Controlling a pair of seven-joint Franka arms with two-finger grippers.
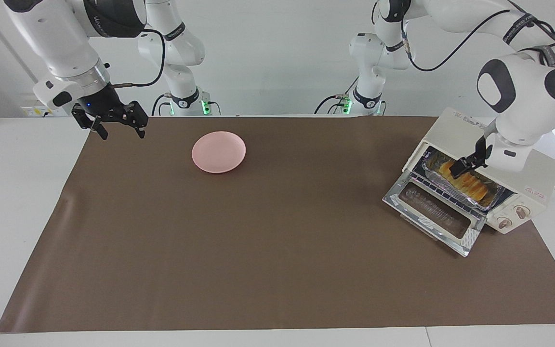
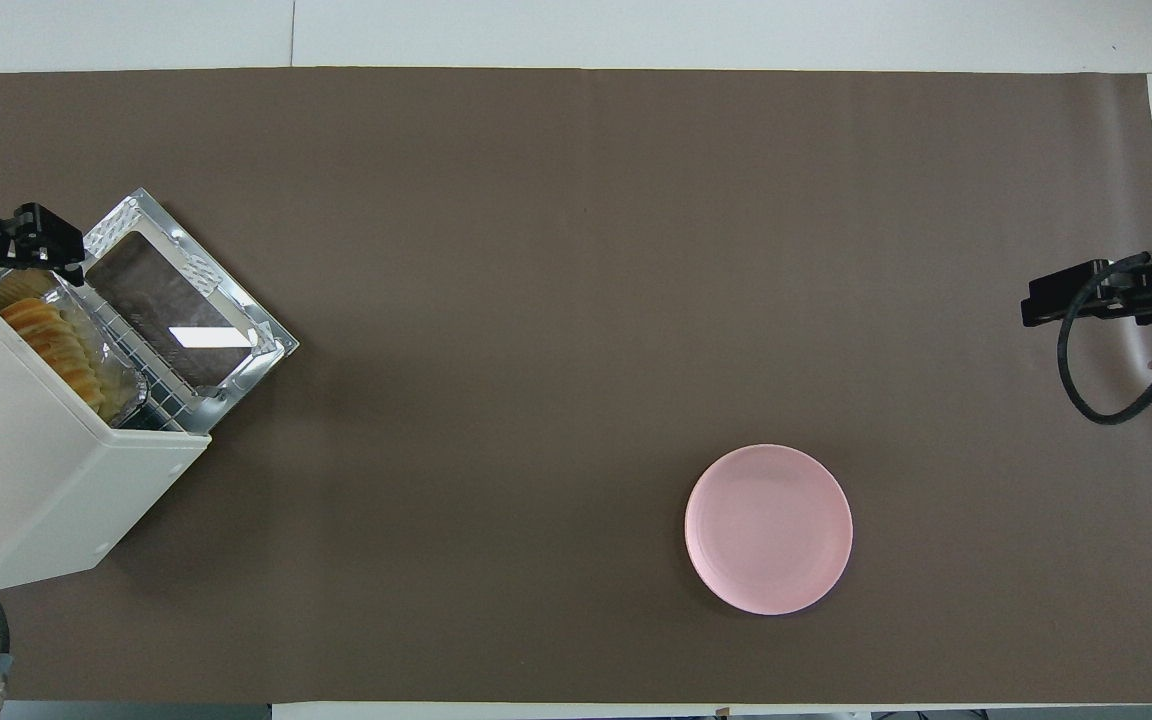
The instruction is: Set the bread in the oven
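The cream-white oven (image 1: pixel 540 180) stands at the left arm's end of the table, its glass door (image 1: pixel 434 214) dropped open. The yellow-orange ridged bread (image 1: pixel 470 184) lies in a crinkled foil tray on the wire rack in the oven's mouth. It also shows in the overhead view (image 2: pixel 51 335), inside the oven (image 2: pixel 26 470). My left gripper (image 1: pixel 461 167) is at the oven's opening, right over the end of the bread; in the overhead view (image 2: pixel 41 250) it is beside the open door (image 2: pixel 181 310). My right gripper (image 1: pixel 119 126) is open and empty, waiting over the mat at the right arm's end.
An empty pink plate (image 1: pixel 218 152) sits on the brown mat (image 1: pixel 277 250), toward the right arm's end and near the robots; it also shows in the overhead view (image 2: pixel 768 528). The open oven door juts out over the mat. A cable hangs from the right gripper (image 2: pixel 1086 295).
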